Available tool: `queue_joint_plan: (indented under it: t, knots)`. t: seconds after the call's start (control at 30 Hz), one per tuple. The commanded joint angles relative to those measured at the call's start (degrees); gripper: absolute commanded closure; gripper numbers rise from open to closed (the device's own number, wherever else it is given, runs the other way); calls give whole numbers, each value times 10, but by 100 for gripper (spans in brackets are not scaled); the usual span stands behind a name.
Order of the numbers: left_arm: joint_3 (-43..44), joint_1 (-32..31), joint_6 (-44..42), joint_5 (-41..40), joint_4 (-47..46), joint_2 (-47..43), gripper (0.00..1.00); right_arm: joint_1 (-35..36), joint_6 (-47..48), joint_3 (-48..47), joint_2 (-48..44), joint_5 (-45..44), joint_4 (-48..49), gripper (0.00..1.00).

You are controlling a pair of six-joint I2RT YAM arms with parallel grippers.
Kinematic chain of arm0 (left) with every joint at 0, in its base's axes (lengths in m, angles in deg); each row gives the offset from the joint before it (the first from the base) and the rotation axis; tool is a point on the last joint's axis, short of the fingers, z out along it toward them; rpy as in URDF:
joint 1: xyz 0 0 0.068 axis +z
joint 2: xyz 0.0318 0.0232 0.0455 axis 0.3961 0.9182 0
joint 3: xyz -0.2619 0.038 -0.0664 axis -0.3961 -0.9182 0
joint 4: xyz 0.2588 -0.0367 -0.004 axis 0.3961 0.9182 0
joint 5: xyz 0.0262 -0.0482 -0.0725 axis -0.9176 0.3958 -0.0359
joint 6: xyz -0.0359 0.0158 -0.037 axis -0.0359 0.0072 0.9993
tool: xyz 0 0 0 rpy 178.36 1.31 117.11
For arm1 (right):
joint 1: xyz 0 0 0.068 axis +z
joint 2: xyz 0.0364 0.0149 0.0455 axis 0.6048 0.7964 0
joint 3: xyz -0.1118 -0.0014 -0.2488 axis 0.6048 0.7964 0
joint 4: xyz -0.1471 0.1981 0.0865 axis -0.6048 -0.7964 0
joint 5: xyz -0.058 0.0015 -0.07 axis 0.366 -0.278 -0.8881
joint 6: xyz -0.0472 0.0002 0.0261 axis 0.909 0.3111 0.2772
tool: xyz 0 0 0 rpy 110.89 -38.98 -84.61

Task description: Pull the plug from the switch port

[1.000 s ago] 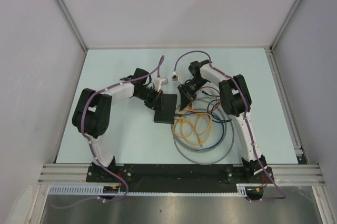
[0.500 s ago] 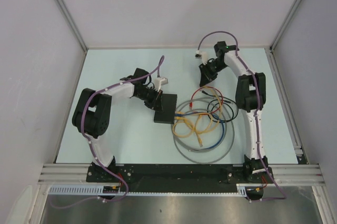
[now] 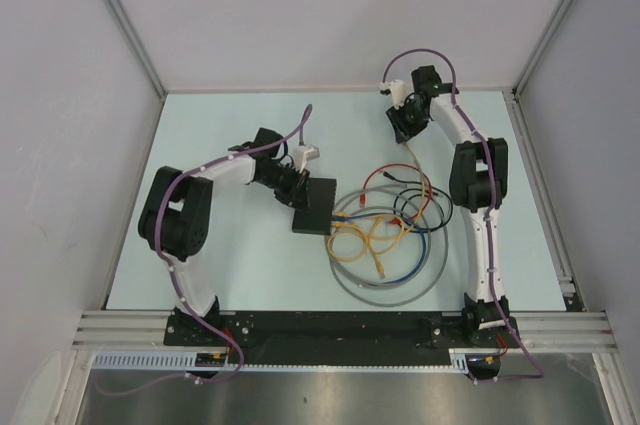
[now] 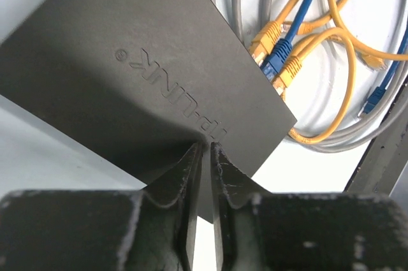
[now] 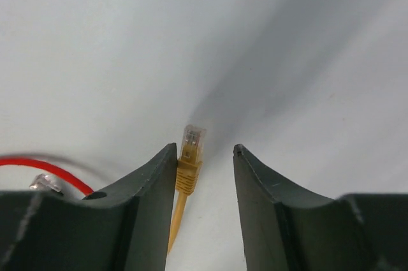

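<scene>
Top external view is showing the switch (image 3: pixel 313 205) lying mid-frame on the surface (image 3: pixel 220 255). My left pincer (image 3: pixel 291 191) is pressing on its top face near the left edge, narrowly closed, I judge to be anchoring it against the tug. At upper right, my right pincer (image 5: pixel 204 150) is standing wide around the yellow plug (image 5: pixel 190 150), which is leaning against one jaw, well apart from the switch; the pull is looking done.

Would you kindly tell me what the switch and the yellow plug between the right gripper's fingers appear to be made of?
The switch looks like matte dark plastic, possibly painted metal: dull sheen, logo embossed in its face. The yellow plug seems a rubbery yellow boot with a clear hard-plastic tip, see-through at the end.
</scene>
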Motion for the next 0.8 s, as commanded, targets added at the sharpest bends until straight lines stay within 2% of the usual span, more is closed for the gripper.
queue_joint_plan:
  t: [0.0,0.07,0.17,0.33,0.53,0.63,0.67,0.73,0.77]
  knots:
    - [20,-1,-21,-60,18,26,75,10,-33,-6,-61,-47,45,50]
    - [53,1,-12,-55,42,19,71,8,-59,-17,-77,-10,38,38]
    - [88,7,-3,-46,53,-17,66,5,-94,-37,-96,52,12,33]
    - [108,24,-8,-47,71,-90,58,26,-149,-31,-121,144,-18,34]
    - [23,53,29,-83,67,-141,59,89,-158,46,-143,169,-27,36]
    - [-15,66,63,-98,62,-135,63,114,-158,73,-131,176,-33,48]
    - [-25,71,71,-101,56,-135,66,119,-160,80,-129,175,-32,60]
    - [-52,72,75,-109,34,-141,73,128,-165,98,-120,169,-34,72]
    - [-58,72,73,-111,32,-144,90,131,-166,103,-116,169,-36,87]
